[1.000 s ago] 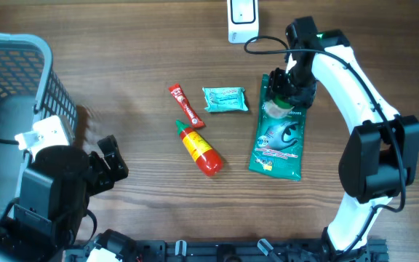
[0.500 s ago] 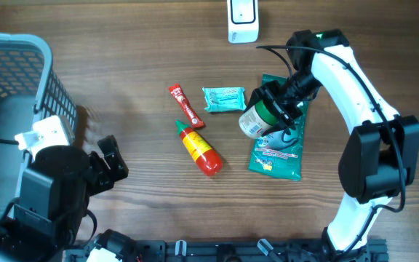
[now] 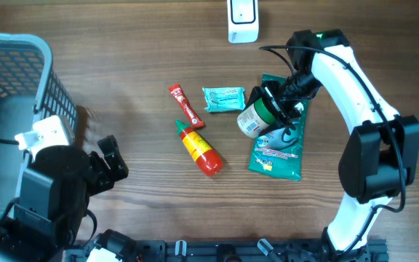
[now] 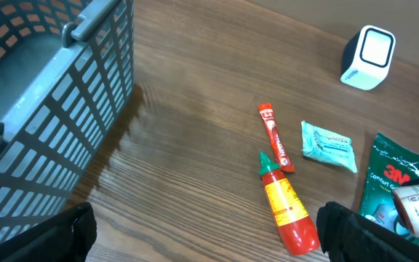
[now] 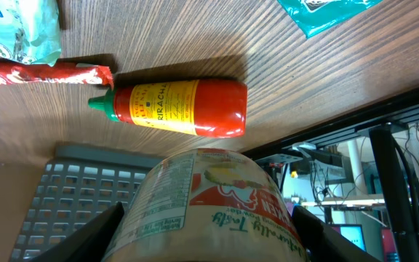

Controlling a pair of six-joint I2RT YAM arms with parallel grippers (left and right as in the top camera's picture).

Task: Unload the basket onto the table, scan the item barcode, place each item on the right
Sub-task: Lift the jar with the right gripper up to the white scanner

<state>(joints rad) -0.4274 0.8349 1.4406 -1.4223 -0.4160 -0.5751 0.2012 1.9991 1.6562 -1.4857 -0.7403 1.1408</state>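
The table [image 3: 122,58] is seen straight from above by the overhead camera, far enough that the basket [image 3: 6,80] at the left edge and the scanner [image 3: 242,20] at the top edge are included. From the left wrist the table is viewed at a slant, with the basket upper left and the scanner upper right. The right wrist view is taken very near: its lower half is filled by the jar [image 5: 209,211]. The red sauce bottle [image 5: 173,108] is shared by all three views.
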